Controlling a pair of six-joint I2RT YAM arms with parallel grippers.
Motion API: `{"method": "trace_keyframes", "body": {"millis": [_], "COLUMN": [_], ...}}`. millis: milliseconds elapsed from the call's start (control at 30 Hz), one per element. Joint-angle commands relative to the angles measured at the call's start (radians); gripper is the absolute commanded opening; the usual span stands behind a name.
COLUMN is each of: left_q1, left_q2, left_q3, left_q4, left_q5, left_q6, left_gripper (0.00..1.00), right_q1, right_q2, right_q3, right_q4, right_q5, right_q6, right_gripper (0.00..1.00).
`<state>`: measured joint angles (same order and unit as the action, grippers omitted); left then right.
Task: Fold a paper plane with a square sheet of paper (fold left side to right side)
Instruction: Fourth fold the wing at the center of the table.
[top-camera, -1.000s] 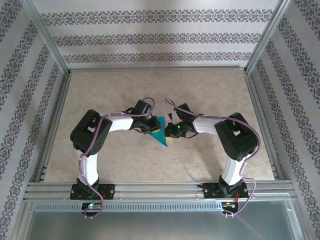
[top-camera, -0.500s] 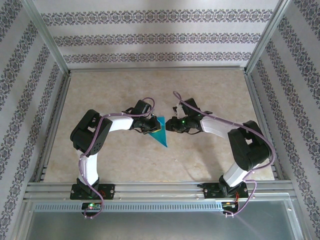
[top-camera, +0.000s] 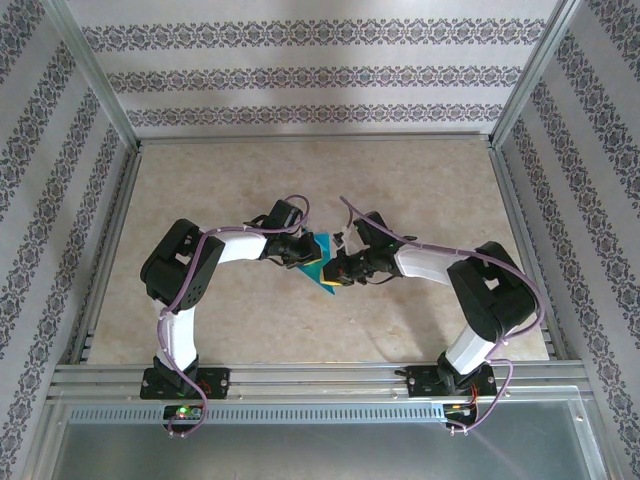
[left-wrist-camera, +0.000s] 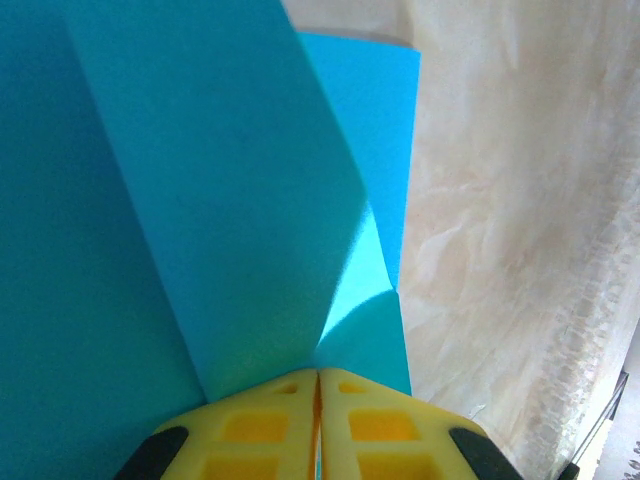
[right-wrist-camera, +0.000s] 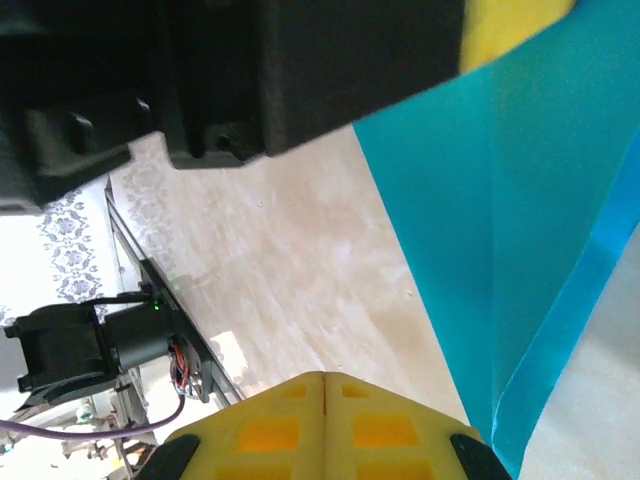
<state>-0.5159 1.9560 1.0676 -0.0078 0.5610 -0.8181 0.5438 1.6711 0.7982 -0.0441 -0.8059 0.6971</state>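
folded paper (left-wrist-camera: 200, 200) teal-blue | left hand (left-wrist-camera: 318, 385) fingers (left-wrist-camera: 260, 430) yellow | table (top-camera: 420, 190) beige mottled | walls (top-camera: 320, 75) floral-striped

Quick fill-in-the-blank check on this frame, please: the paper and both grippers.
1. The left gripper is ___, not open, on the teal paper.
2. Seen from above, the teal paper sits ___ the tips of the two arms.
3. The right gripper has ___ fingertips, pressed together beside the paper's edge.

Missing words: shut; between; yellow.

Left arm (top-camera: 235, 248), right arm (top-camera: 425, 265) bent inward, jaws closed (both pairs)
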Motion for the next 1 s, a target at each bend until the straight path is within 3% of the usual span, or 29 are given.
{"method": "trace_keyframes", "body": {"millis": [0, 967], "left_q1": [0.000, 0.000], "left_q2": [0.049, 0.052], "left_q3": [-0.007, -0.003], "left_q4": [-0.089, -0.093], "left_q5": [-0.052, -0.052], "left_q6": [0.021, 0.025], "left_gripper": [0.10, 0.10], "right_q1": [0.002, 0.010], "right_q2": [0.031, 0.099], "right_q3": [-0.017, -0.057], "right_q4": [0.044, 0.055], "right_q5": [-0.027, 0.007], "right_q6": [0.016, -0.008], "right_gripper": [0.00, 0.00]}}
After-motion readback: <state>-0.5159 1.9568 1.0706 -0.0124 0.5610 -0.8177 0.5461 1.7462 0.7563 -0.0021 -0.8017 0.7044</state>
